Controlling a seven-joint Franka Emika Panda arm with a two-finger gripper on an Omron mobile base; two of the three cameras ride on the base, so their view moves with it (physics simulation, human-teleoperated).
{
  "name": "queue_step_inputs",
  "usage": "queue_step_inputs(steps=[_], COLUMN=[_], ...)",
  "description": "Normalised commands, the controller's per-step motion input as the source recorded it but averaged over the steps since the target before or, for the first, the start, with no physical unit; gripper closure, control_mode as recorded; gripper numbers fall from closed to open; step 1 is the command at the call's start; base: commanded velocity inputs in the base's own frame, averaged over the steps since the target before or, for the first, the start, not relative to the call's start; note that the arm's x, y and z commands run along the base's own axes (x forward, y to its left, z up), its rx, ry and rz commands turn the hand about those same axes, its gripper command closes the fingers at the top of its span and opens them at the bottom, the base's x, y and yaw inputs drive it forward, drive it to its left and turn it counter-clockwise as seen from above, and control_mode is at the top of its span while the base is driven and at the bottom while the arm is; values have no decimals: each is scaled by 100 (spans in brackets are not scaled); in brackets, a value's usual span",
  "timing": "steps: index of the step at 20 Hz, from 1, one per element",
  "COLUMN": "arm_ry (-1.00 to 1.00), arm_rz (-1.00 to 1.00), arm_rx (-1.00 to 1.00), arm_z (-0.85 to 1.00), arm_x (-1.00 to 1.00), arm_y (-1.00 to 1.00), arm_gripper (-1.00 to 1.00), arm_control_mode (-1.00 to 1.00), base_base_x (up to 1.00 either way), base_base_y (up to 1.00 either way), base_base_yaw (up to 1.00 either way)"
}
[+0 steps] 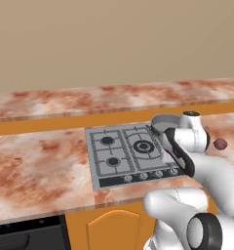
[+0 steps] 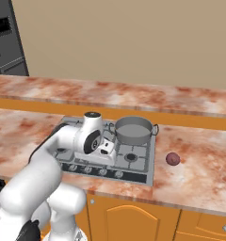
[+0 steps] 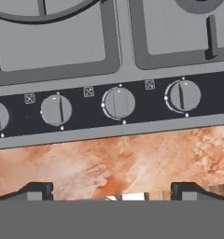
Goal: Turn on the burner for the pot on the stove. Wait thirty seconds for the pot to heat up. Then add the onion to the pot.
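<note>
The grey pot (image 2: 133,130) sits on the back right burner of the stove (image 2: 138,177); in the left base view the pot (image 1: 163,122) is partly hidden behind my arm. The reddish-purple onion (image 2: 173,158) lies on the counter right of the stove, and it shows as the onion (image 1: 220,143) beyond my arm. My gripper (image 2: 106,152) hangs over the stove's front edge, pointing down. In the hand view the gripper (image 3: 111,191) is open with nothing between its fingertips (image 3: 37,190). Several round knobs, among them the middle knob (image 3: 118,102), line the black front strip (image 3: 86,127) just ahead.
Marbled orange counter (image 1: 36,166) surrounds the stove, with a raised back ledge (image 2: 133,96) behind it. Orange cabinet fronts (image 2: 133,221) run below. A dark appliance (image 2: 6,42) stands at the far left.
</note>
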Motion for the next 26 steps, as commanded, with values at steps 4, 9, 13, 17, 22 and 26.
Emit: queue_step_inputs(steps=[4,9,13,17,22,26], arm_ry=[8,8,6,4,1,1], arm_rz=[-2,-2,-1,0,0,0], arm_rx=[0,0,2,1,0,0], arm_z=[-28,-28,-30,-24,-14,-18], arm_x=[24,20,14,20,11,7], arm_y=[-9,-19,-10,0,3,0], arm_gripper=[-100,-100,-100,-100,-100,-100], arm_control_mode=[-100,-100,-100,-100,-100,-100], base_base_x=[0,0,0,0,0,0], base_base_y=[0,0,0,0,0,0], base_base_yaw=[0,0,0,0,0,0])
